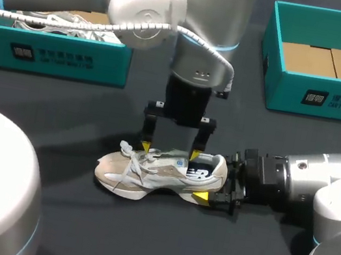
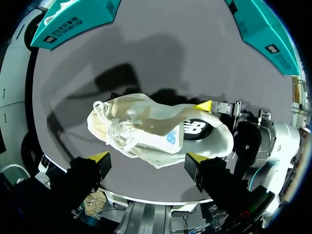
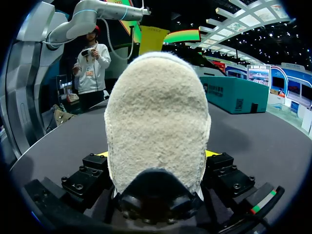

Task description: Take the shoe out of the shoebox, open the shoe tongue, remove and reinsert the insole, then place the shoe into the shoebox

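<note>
A beige and white sneaker [image 1: 159,175] lies on its sole on the dark table [image 1: 75,216], toe to the left. My right gripper [image 1: 215,179] comes in from the right and is shut on the heel, one yellow tip on each side. In the right wrist view the fleecy heel [image 3: 157,122] fills the space between the fingers [image 3: 212,153]. My left gripper [image 1: 171,149] hangs open just above the shoe's middle, its fingers straddling the laces and tongue without touching. From the left wrist the sneaker [image 2: 156,129] lies ahead of the open left gripper [image 2: 146,157].
A teal shoebox [image 1: 51,54] at the back left holds another white shoe [image 1: 63,21]. A second teal box [image 1: 321,95] with a cardboard floor stands at the back right. Dark tabletop stretches in front of the sneaker.
</note>
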